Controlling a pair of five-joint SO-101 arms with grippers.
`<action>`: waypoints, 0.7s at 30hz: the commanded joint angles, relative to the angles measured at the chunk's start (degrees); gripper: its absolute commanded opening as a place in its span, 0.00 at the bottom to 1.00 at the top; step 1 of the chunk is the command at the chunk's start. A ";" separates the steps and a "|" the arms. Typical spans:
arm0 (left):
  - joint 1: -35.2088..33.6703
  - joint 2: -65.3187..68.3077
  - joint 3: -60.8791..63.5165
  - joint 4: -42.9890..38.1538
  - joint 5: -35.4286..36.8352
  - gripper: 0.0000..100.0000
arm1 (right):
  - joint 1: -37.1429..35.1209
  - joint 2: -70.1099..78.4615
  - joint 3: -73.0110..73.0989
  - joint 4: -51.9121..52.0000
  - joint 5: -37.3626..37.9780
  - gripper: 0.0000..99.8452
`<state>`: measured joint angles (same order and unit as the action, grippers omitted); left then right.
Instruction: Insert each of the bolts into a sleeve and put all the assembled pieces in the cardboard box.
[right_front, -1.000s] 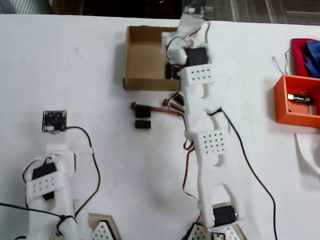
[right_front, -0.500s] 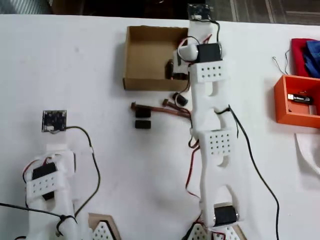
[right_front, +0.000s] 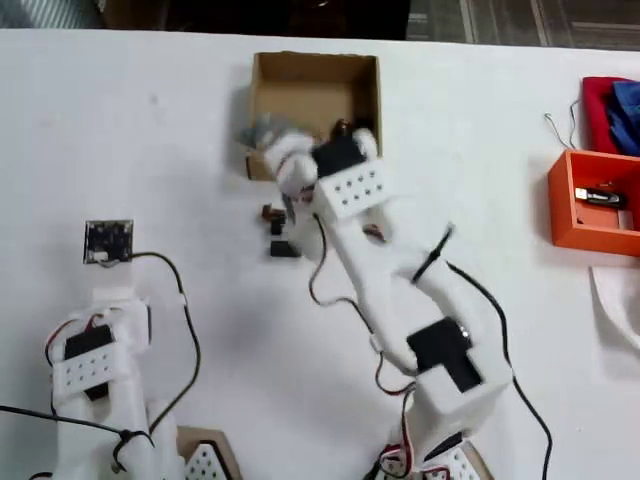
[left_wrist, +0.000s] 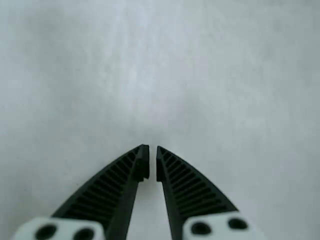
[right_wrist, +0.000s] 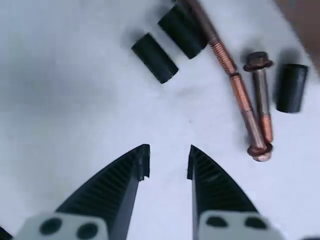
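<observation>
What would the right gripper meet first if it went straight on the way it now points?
Probably the nearer black sleeve, lying on the table just ahead of the open right gripper, though depth is unclear.

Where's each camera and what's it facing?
High view: fixed overhead, facing down at table, cardboard box, both arms.
Left wrist view: on left arm, facing bare table past its shut jaws.
Right wrist view: on right arm, facing bolts and sleeves past open jaws.
Shared: high and right wrist views both show the sleeves.
</observation>
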<state>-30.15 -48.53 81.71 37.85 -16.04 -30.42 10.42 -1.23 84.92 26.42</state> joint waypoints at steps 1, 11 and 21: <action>0.79 0.09 -2.59 -0.70 0.18 0.05 | -0.31 -3.74 5.89 -8.75 2.64 0.12; 0.79 0.09 -2.59 -0.70 0.18 0.05 | -2.51 2.86 0.62 -9.45 10.46 0.18; 0.79 0.09 -2.59 -0.70 0.26 0.05 | -4.70 12.09 -7.74 -9.10 24.62 0.13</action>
<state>-30.15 -48.53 81.71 37.85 -16.04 -34.81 21.76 -4.84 76.04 49.71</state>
